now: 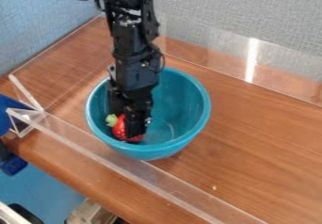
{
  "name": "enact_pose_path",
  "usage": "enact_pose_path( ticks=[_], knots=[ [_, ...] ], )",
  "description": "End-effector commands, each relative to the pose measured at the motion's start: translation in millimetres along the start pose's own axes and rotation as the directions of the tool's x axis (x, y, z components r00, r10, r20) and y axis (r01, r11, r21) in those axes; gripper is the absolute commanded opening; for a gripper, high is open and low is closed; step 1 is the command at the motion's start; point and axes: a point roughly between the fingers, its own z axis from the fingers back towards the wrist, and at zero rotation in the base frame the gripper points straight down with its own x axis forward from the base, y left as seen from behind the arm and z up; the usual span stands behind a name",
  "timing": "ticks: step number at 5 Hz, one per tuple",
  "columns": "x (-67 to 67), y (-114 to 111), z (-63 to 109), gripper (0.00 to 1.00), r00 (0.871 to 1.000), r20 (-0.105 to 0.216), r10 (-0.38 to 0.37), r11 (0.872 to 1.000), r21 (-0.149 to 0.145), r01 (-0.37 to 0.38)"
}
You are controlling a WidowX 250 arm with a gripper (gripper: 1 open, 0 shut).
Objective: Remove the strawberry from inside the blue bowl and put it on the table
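Observation:
A teal-blue bowl (pixel 184 101) sits on the wood-grain table (pixel 265 143), near its left front. The black arm reaches straight down into the bowl's left half. My gripper (pixel 130 126) is low inside the bowl with its fingers shut on the strawberry (pixel 120 128), a small red piece with a bit of green showing at the fingers' left side. Most of the strawberry is hidden behind the fingers.
Clear acrylic walls (pixel 151 176) run along the table's front and left edges, with another clear panel (pixel 270 63) at the back right. A blue object (pixel 10 162) sits outside the wall at the lower left. Bare wood lies to the right of the bowl.

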Motion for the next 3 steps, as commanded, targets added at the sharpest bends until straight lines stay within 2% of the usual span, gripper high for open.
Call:
enact_pose_path(
  ticks=[1, 3],
  knots=[
    [5.8, 0.5, 23.9, 0.0, 0.998, 0.06, -0.018, 0.998, 0.056, 0.015],
    [4.9, 0.4, 34.3, 0.0, 0.998, 0.063, -0.025, 0.997, 0.076, 0.02]
  ],
)
